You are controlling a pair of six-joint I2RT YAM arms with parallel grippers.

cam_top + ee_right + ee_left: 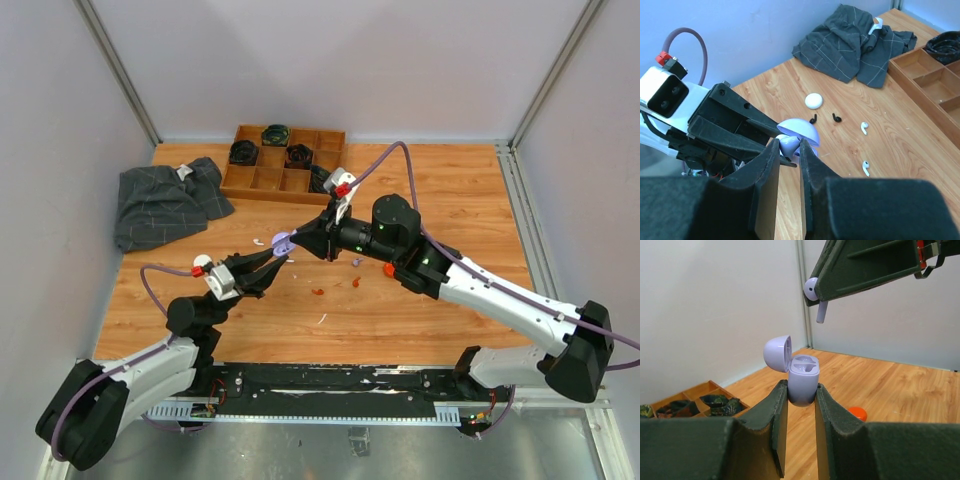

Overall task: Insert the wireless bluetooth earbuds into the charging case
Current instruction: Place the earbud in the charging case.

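Note:
My left gripper [801,390] is shut on a lilac charging case [803,382], held upright above the table with its lid [777,352] open. My right gripper [788,146] is shut on a lilac earbud [812,291], stem pointing down, a little above and to the right of the open case. In the right wrist view the earbud [790,144] sits just over the case's lid [800,130]. In the top view the two grippers meet at the case [283,241]. Two white earbuds [864,128] and two black ones [813,119] lie loose on the table.
A white round case [814,100] and an orange case [857,413] lie on the wood. Small orange-red bits [318,292] lie near the middle. A wooden divided tray [285,160] stands at the back. A grey cloth [165,200] lies at the back left.

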